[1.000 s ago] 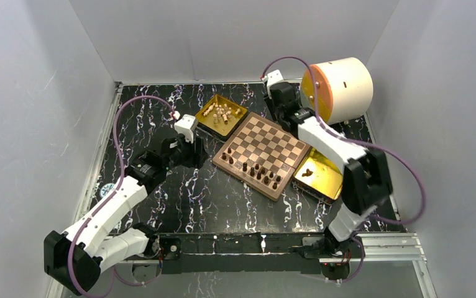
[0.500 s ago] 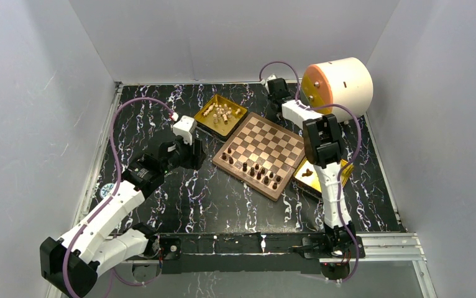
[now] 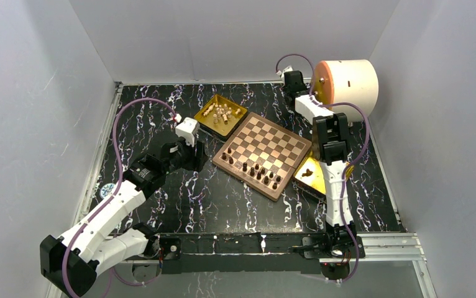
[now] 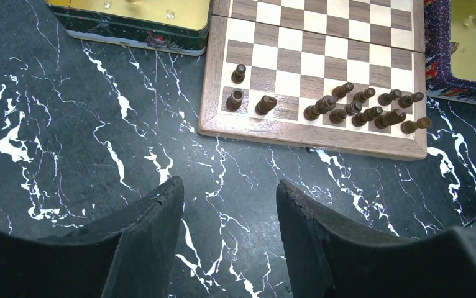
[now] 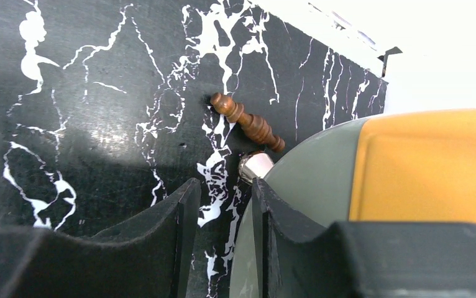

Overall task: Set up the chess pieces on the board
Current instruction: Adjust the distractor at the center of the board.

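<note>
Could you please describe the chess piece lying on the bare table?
Find the big white drum with the orange face at the table's far right. Right beside it lies a dark brown piece, the only one toppled on bare marble.

Beyond the far-right edge of the board (image 3: 263, 149), the drum (image 5: 409, 180) crowds a lying dark piece (image 5: 247, 122); you have room only from its bare bench (image 5: 86, 124) side. Gold trays (image 3: 217, 101) hem the board's far-left and near-right edges.
</note>
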